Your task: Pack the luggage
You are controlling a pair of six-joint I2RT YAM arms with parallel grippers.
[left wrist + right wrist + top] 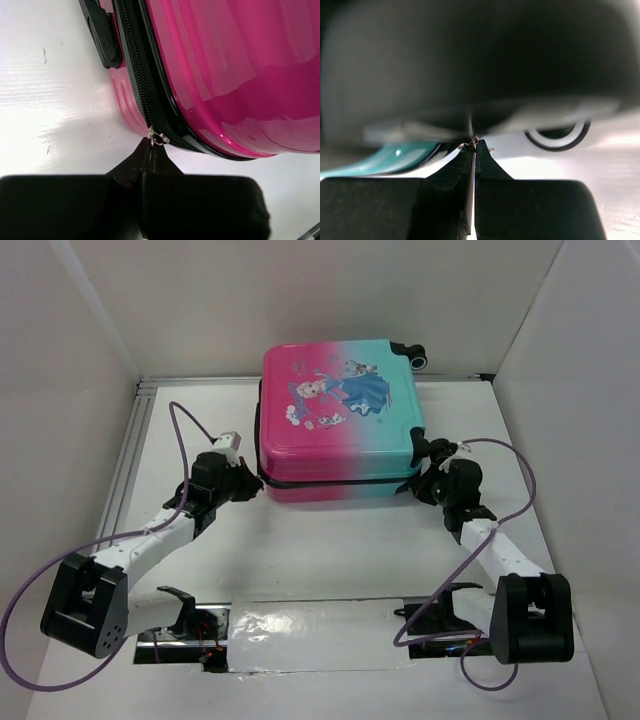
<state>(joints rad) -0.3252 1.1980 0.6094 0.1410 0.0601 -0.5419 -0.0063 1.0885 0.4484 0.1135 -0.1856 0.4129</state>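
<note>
Jaws shut both sides: left gripper (151,146) on the zipper pull (157,137), right gripper (474,146) apparently on a second pull (474,138). Tabs may slip free if tugged off-line. The luggage (340,400) could skid too.

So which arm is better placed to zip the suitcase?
Likely left: the left pincer is shut on the zip pull at the pink corner of the suitcase. What the right pincer pinches is too blurred to tell.

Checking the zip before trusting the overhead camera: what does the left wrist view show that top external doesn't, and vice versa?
Only left wrist: the zipper pull pinched in the shut left gripper, and zipper teeth. Only top: the princess print, a wheel, the right gripper at the teal corner. Both: that gripper beside the pink shell of the luggage.
</note>
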